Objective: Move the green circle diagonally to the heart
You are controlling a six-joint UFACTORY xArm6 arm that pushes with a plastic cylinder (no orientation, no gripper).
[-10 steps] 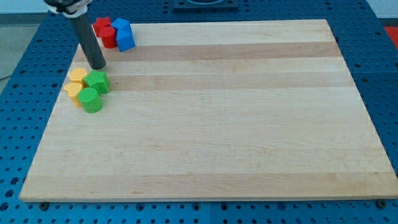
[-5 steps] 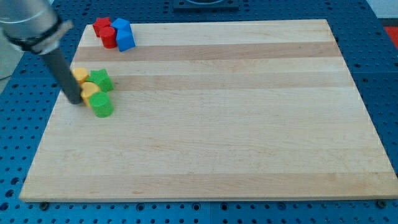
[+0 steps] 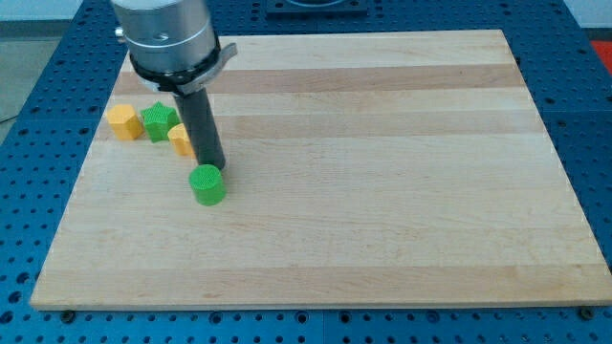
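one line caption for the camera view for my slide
My tip rests just above the green circle on the wooden board, with a yellow block, green block and another yellow block up-left.

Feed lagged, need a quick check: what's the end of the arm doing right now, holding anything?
No hand on this arm, only a rod; it holds nothing.
My tip sits at the upper edge of the green circle, just right of a yellow block.
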